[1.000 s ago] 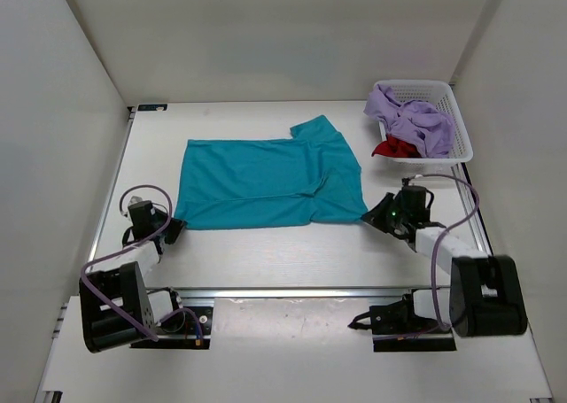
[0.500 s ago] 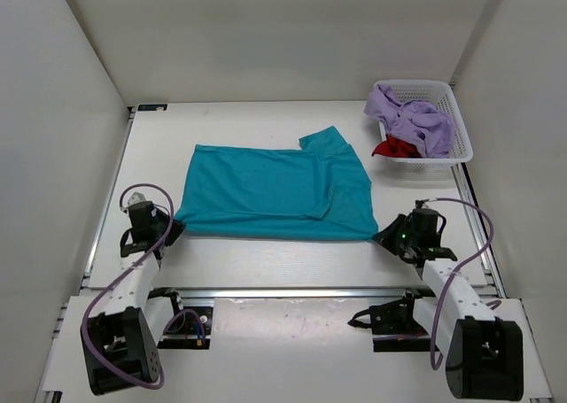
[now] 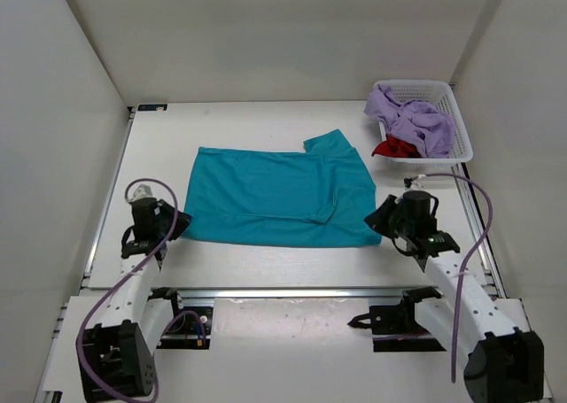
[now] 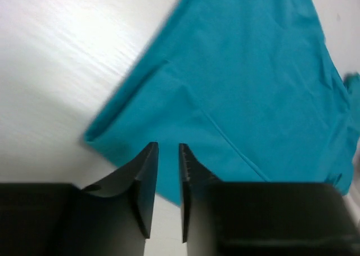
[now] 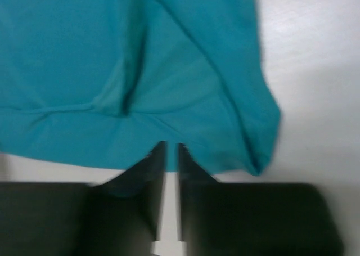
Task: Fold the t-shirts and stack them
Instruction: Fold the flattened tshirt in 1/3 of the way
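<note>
Between left gripper [image 3: 180,226] and right gripper [image 3: 373,219], the teal shirt [image 3: 279,197] lies spread flat; both jaws stand narrowly parted at its near corners, clasping nothing. Lavender shirt [image 3: 416,120] and red shirt [image 3: 395,148] sit in the basket [image 3: 462,127].

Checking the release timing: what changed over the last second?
Both arms dragged the teal t-shirt toward the near edge, flattening it; the left gripper and right gripper then parted, letting its near corners go. The basket with the lavender t-shirt and red t-shirt stayed put.
</note>
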Motion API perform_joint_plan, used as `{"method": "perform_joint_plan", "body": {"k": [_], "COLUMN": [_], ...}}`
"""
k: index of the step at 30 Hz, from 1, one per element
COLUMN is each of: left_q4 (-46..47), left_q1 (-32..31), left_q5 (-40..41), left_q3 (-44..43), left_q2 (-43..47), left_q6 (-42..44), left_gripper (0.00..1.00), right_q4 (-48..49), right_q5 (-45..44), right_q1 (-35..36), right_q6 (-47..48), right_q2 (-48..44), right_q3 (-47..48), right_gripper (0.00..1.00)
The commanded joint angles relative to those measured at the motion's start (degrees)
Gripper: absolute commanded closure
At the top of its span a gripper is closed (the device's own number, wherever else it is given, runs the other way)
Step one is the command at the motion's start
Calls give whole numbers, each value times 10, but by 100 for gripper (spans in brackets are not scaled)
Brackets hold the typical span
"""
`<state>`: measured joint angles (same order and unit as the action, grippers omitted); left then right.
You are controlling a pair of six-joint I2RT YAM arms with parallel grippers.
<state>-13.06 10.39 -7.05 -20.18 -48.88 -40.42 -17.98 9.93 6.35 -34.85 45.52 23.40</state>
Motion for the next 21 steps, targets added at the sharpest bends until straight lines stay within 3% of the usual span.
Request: {"method": "perform_joint_plan", "body": {"k": [1, 4, 7, 12, 21], "left_q4": [50, 94, 148, 206, 242], "left_q1": [-97, -280, -374, -366, -292], "left_q5": [-23, 88, 101, 61, 39], "left_q3": [-16, -25, -41, -40, 14], "left_q2": [-11, -48, -102, -192, -182], "left_q6": [-3, -19, -33, -40, -36], "left_gripper": [73, 81, 84, 86, 84], "right_q4": [47, 108, 151, 203, 218], "right_q5": [-25, -18, -23, -3, 10], "right_q1": [77, 148, 182, 188, 201], "right_q6": [6, 12, 13, 30, 27], "right_q2": [55, 141, 227, 309, 388], "right_q3": [39, 66, 82, 108, 143], "right_gripper": [96, 100, 100, 100, 100]}}
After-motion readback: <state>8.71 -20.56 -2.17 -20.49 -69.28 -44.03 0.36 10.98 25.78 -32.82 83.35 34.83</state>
